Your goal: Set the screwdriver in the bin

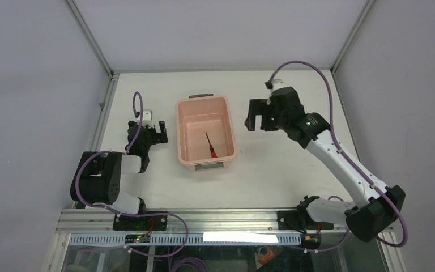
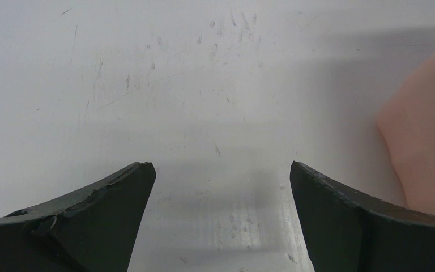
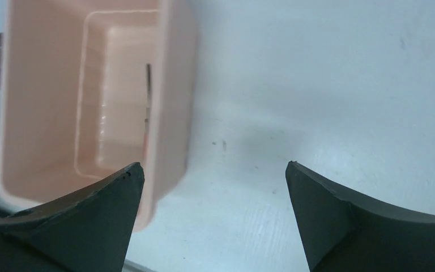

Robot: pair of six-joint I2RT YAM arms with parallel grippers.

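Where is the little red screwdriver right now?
Seen from above, the screwdriver lies on the floor of the pink bin, between the left gripper and right gripper, red handle toward the bin's near end.

Bin [image 1: 224, 131] smooth pink plastic; table [image 2: 164, 85] matt white, scratched.

screwdriver [image 1: 210, 145]: red handle, black shaft, lay flat inside bin
bin [image 1: 183, 148]: pale pink, upright, mid-table
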